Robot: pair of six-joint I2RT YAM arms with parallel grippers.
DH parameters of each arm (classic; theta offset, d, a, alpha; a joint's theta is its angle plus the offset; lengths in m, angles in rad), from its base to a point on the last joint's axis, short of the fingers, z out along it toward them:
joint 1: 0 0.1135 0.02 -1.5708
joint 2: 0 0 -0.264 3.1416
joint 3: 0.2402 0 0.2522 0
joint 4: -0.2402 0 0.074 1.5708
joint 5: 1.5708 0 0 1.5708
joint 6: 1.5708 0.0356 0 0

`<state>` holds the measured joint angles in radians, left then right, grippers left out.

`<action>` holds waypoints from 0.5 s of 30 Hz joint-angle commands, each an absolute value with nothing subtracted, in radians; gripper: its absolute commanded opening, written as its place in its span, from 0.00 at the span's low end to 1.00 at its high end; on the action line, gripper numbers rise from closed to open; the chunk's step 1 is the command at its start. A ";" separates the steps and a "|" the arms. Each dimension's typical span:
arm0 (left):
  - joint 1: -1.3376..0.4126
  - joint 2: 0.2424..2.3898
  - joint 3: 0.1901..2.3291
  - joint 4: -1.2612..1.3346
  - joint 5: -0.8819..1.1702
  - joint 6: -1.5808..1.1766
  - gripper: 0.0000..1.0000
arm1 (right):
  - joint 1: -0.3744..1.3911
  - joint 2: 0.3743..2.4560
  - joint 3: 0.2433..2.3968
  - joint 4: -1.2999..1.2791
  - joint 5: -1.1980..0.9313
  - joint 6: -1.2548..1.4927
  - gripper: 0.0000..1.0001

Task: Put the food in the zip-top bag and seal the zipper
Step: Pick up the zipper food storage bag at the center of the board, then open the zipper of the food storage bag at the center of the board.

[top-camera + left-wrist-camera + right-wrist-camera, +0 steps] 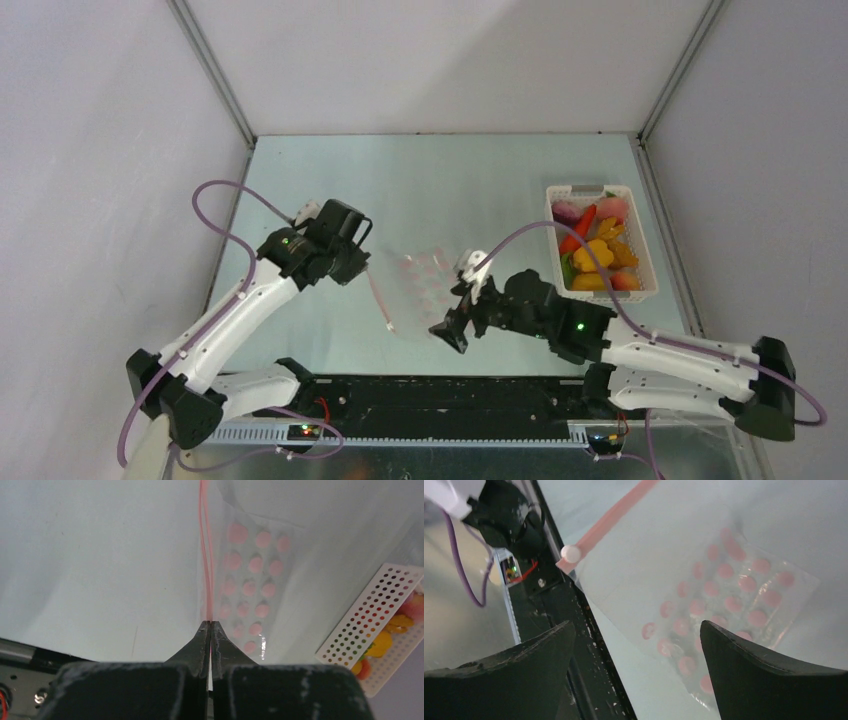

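High rear overview, 2 close wrist views, all sharing bag (420, 285)

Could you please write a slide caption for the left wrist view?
Left tool shut on the zipper of the zip-top bag; basket of food beside.

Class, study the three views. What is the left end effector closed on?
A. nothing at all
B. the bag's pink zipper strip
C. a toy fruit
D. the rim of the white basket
B: in the left wrist view the left end effector is pinched shut on the pink zipper of the zip-top bag, while the food lies in the white basket.
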<state>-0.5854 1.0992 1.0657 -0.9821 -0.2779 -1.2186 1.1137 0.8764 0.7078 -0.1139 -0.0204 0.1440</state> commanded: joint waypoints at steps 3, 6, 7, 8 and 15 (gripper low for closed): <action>-0.632 1.159 1.186 -1.142 -0.328 -1.436 0.00 | 1.252 0.995 0.709 0.128 0.047 -0.091 1.00; -0.647 1.165 1.191 -1.131 -0.316 -1.479 0.00 | 1.276 1.039 0.708 0.176 0.015 -0.104 1.00; -0.648 1.161 1.189 -1.125 -0.313 -1.482 0.00 | 1.284 1.061 0.709 0.200 0.012 -0.104 1.00; -0.650 1.157 1.187 -1.108 -0.305 -1.481 0.00 | 1.289 1.085 0.708 0.210 0.012 -0.104 1.00; -0.670 1.131 1.185 -1.075 -0.308 -1.480 0.00 | 1.290 1.179 0.708 0.299 0.020 -0.123 0.95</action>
<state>-0.6579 1.1584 1.1545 -1.1004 -0.2874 -1.4425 1.2858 1.1530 0.7002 0.1810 0.0147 -0.0914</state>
